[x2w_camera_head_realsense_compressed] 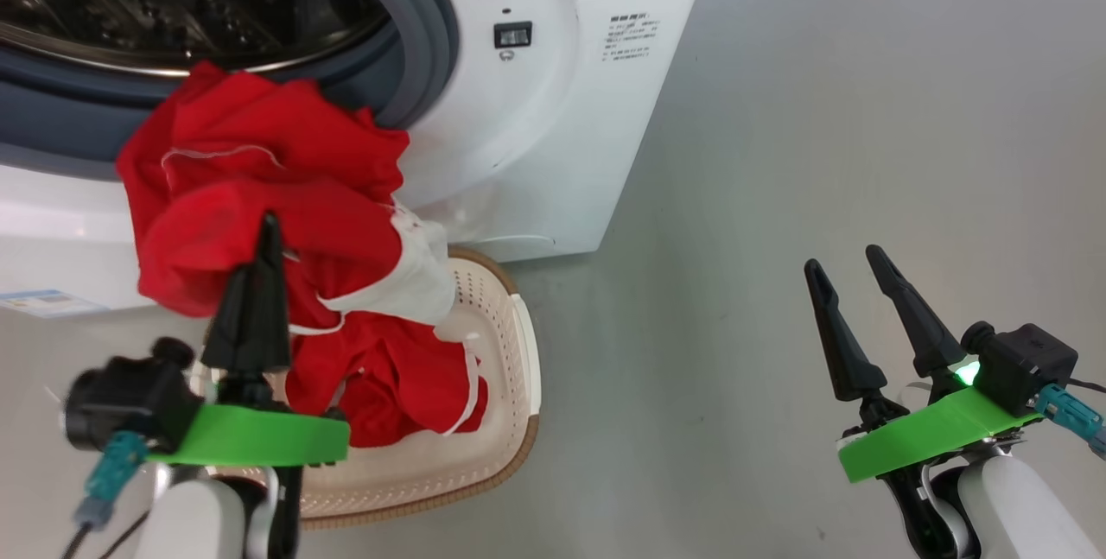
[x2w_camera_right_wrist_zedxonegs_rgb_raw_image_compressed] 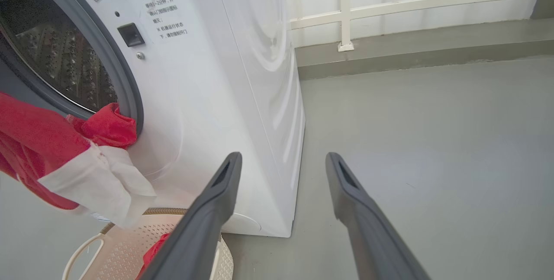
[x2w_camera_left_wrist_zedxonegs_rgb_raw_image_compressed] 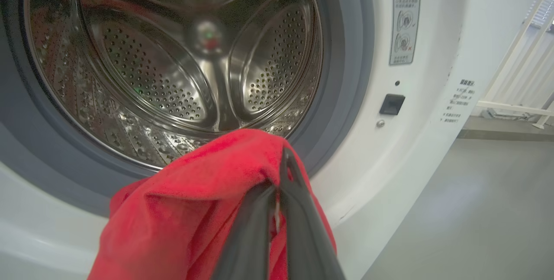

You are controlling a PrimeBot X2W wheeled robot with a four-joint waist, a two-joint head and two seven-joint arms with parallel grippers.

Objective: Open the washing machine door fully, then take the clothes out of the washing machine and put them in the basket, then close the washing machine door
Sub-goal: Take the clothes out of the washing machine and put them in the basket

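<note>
Grey floor [x2w_camera_head_realsense_compressed: 821, 110], white front-loading washing machine [x2w_camera_head_realsense_compressed: 553, 136], cream perforated plastic basket [x2w_camera_head_realsense_compressed: 529, 369].
Left gripper [x2w_camera_head_realsense_compressed: 270, 226] pinches bright red fabric clothes [x2w_camera_head_realsense_compressed: 259, 161]; right gripper [x2w_camera_head_realsense_compressed: 843, 258] gapes wide, empty.

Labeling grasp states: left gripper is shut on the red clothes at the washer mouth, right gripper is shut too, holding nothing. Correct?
One error: the right gripper is open, jaws wide apart, as the right wrist view shows. The rest holds: the left gripper is shut on the clothes at the washing machine mouth, and the right holds nothing.

Black fingers [x2w_camera_head_realsense_compressed: 836, 326], green brackets [x2w_camera_head_realsense_compressed: 924, 434], white forearms [x2w_camera_head_realsense_compressed: 1020, 507]
</note>
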